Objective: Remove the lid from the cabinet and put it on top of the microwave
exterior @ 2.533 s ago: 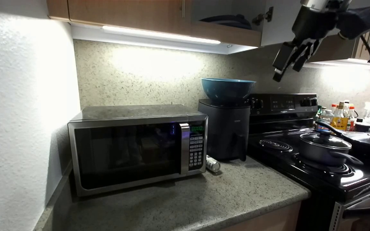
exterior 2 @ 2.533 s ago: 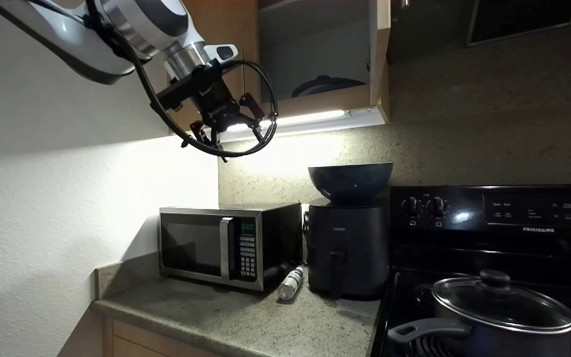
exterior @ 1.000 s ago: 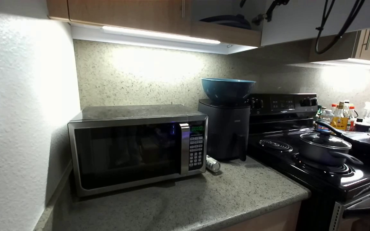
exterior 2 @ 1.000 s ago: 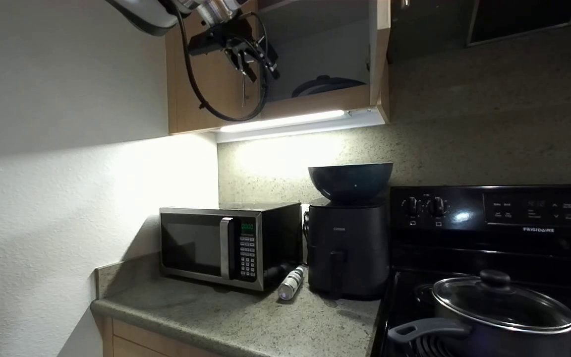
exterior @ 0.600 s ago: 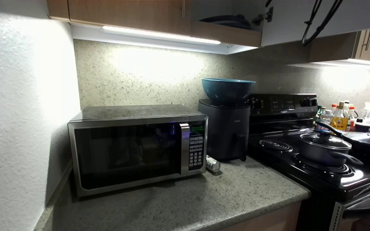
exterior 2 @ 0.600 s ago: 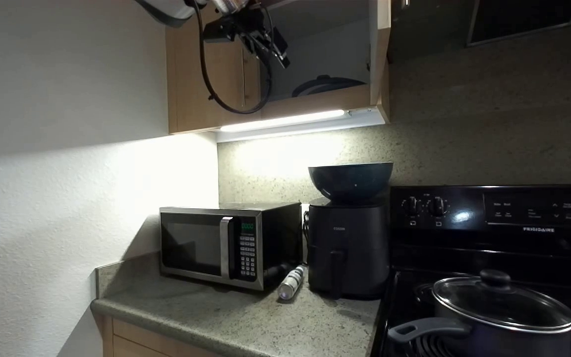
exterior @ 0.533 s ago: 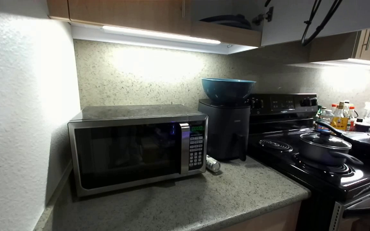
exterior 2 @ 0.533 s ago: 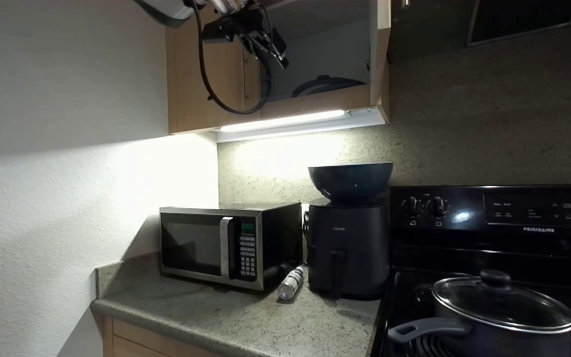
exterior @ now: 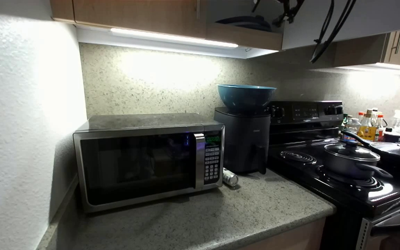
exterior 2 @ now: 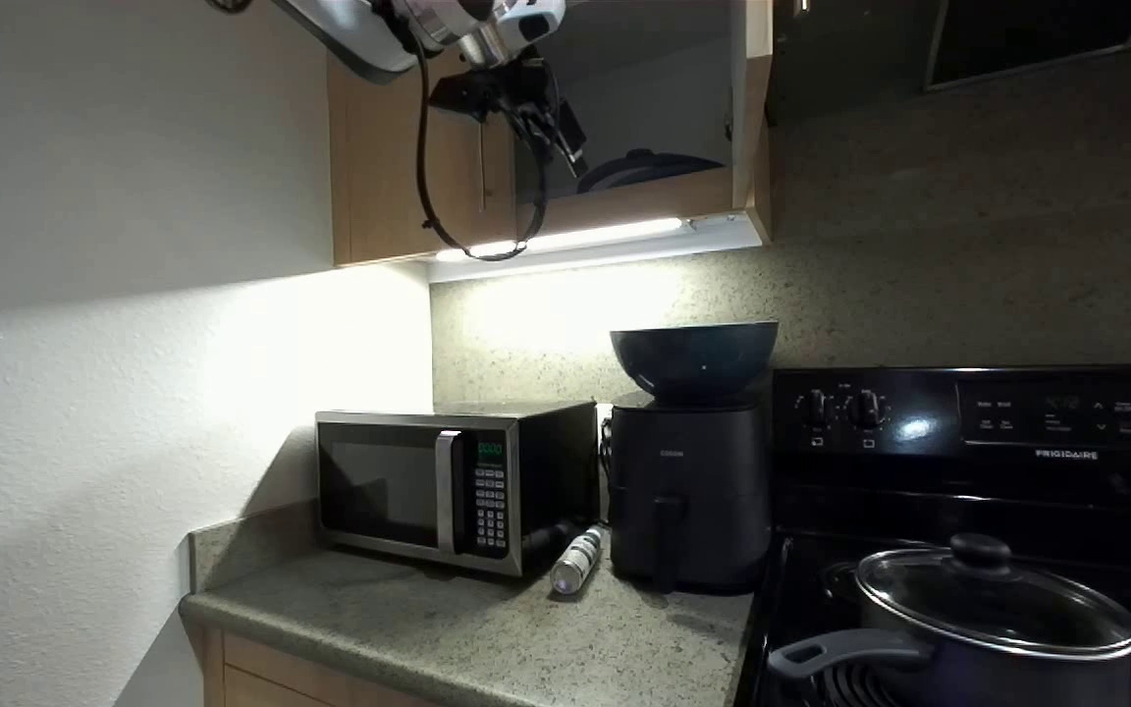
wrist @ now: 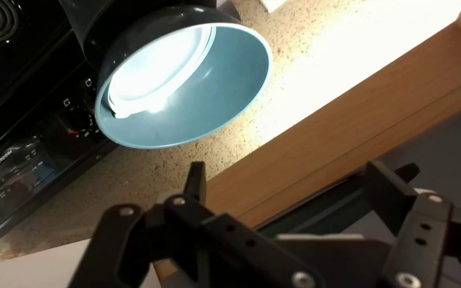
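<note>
My jaws stand wide apart with nothing gripped, up at the mouth of the wooden wall cabinet [exterior: 172,17], whose door [exterior: 377,17] is swung open; access, then, I count as done. Close to them, in an exterior view, the dark lid [exterior 2: 649,172] with its round knob lies inside near the front sill. I can't tell what it rests on, nor read the depth well enough to rule out contact, but it isn't held, so the removal proper is not yet made. Below me the teal-blue bowl [exterior: 247,99] sits upright on the black air fryer [exterior: 243,146], toward the back of the worktop [exterior: 241,215] along its edge by the Frigidaire range [exterior 2: 978,478]; I'd want to carry the lid clear of that bowl's rim. Farthest off, the silver-grey microwave [exterior 2: 389,481] stands in the worktop's back corner by the side wall [exterior 2: 114,422], and in both exterior views no lid is on its top. As I judge it, I'm at the approach, with nearly everything left: close on the knob or rim, lift over the sill, bring the lid across to that corner, set it down flat and let go.
</note>
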You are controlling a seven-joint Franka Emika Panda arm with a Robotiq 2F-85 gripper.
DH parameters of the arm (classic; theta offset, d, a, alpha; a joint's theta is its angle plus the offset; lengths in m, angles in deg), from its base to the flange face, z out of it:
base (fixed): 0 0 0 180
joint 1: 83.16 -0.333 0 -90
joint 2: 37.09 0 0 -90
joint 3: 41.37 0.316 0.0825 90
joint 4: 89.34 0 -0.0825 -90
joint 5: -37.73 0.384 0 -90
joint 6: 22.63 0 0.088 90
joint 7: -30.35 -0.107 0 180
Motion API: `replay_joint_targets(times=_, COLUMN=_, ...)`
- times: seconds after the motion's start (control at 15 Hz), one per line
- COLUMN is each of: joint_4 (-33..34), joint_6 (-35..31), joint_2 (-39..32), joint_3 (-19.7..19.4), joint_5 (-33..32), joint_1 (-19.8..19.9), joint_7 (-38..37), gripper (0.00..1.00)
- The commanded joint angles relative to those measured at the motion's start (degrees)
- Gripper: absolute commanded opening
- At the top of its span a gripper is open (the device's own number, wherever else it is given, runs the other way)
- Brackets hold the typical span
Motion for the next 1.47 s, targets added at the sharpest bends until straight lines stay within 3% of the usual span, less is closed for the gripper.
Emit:
replay_joint_targets(times=0.0, joint_4=9.7, joint_6=-4.67, joint_2=-8.4, joint_3=-2.11, joint_5=-6.56, joint_1=-0.27, joint_7=-6.34, gripper=1.0)
replay_joint_targets(times=0.07, joint_4=11.81, joint_6=-5.84, joint_2=-9.93, joint_3=-3.09, joint_5=-7.58, joint_1=-0.91, joint_7=-6.82, gripper=1.0)
replay_joint_targets(times=0.13, joint_4=6.13, joint_6=-4.33, joint_2=-5.98, joint_3=-1.99, joint_5=-5.02, joint_1=-0.01, joint_7=-4.07, gripper=1.0)
replay_joint_targets(times=0.73, joint_4=17.44, joint_6=-1.42, joint_2=-11.49, joint_3=-1.52, joint_5=-4.0, joint_1=-1.07, joint_7=-5.2, gripper=1.0)
replay_joint_targets(times=0.8, joint_4=14.33, joint_6=-3.68, joint_2=-10.12, joint_3=-1.79, joint_5=-4.74, joint_1=-0.83, joint_7=-4.78, gripper=1.0)
replay_joint_targets(times=1.4, joint_4=16.3, joint_6=-2.52, joint_2=-11.13, joint_3=-1.56, joint_5=-4.74, joint_1=-0.89, joint_7=-4.78, gripper=1.0)
